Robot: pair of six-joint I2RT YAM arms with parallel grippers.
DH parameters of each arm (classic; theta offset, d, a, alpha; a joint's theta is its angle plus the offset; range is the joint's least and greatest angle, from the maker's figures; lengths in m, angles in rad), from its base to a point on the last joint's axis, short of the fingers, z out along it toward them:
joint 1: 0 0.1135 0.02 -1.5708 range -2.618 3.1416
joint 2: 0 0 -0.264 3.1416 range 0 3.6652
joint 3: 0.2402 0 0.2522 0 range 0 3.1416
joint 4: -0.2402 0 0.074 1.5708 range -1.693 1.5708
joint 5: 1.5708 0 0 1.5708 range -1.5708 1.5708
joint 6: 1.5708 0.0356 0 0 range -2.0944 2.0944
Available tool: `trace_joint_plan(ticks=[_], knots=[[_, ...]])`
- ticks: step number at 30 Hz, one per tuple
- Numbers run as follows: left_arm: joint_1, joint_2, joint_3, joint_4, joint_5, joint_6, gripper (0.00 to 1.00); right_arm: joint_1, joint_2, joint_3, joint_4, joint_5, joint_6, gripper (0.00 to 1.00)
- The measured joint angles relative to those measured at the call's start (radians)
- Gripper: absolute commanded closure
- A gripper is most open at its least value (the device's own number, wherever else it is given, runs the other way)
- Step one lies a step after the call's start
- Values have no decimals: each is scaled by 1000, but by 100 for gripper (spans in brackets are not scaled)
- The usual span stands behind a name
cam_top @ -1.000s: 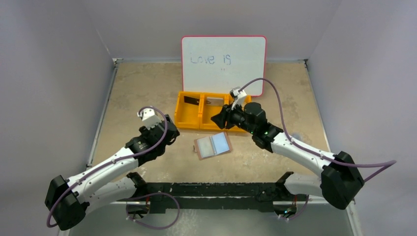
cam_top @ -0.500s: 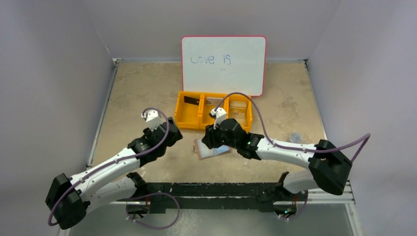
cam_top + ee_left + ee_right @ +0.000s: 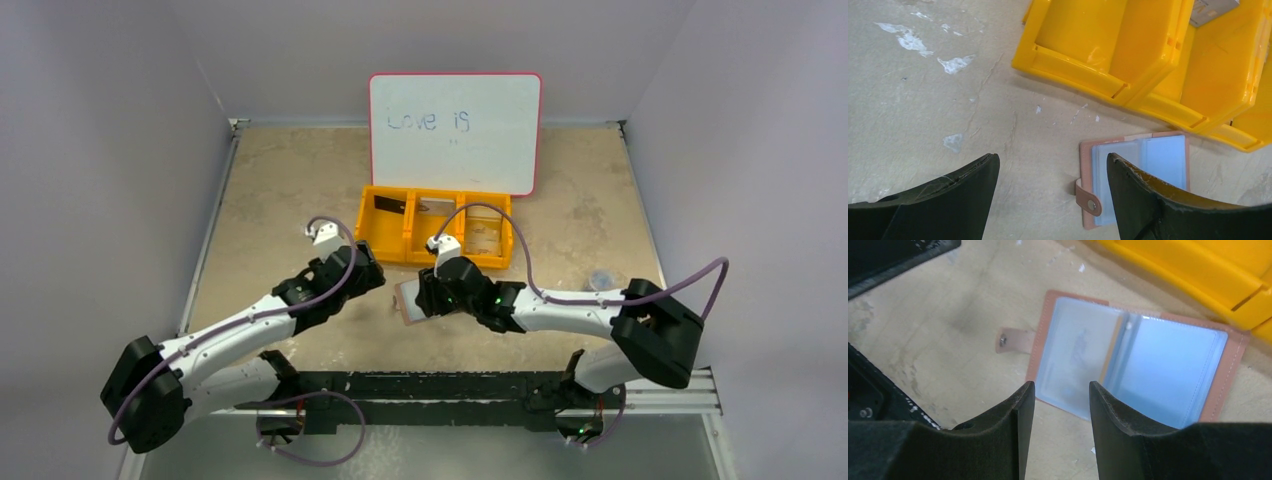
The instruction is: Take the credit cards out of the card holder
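The card holder (image 3: pixel 408 300): where is it in the top view?

You have it lying open on the table (image 3: pixel 270 200), just near of the orange tray (image 3: pixel 385 257). The right gripper (image 3: pixel 426 296) hangs over it and the left gripper (image 3: pixel 368 274) is just to its left. The tray shows a black card (image 3: pixel 391 205) in the left compartment and a greyish card (image 3: pixel 437 206) in the middle. What looks like a beige card (image 3: pixel 485 233) sits in the right one, so most of your job appears done.

And the left wrist view?

Your left gripper (image 3: pixel 1052 160) has its jaws wide with nothing between them, over bare table. The card holder (image 3: pixel 1148 157) lies by the right fingertip, and its snap tab (image 3: pixel 1088 197) is at its near left corner.

The right wrist view?

Your right gripper (image 3: pixel 1062 387) has its jaws partly apart and empty, poised over the card holder (image 3: pixel 1128 365) on the page at the snap-tab side. The far page looks empty. The tab-side pocket shows a faint dark smudge, and you cannot tell whether that is a last card or a reflection. I'd say checking that pocket is what remains
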State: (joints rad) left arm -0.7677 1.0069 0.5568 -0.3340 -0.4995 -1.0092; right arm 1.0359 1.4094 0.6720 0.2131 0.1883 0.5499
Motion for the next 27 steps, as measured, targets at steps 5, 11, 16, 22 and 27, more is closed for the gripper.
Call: trace_joint_plan(ticks=[5,11,16,22,27], knots=[[0,64,0,53,48,8,23,0,39,-14,6,-8,9,49],[0,149,0,101,113,19,27,0,63,-14,11,-24,-21,48],[0,207,0,141,171,27,33,0,63,-14,10,-18,-37,48],[-13,243,-4,170,237,35,37,0,63,-14,10,-14,-37,48],[-44,243,-29,185,269,35,63,0,61,-16,10,-4,-34,47]])
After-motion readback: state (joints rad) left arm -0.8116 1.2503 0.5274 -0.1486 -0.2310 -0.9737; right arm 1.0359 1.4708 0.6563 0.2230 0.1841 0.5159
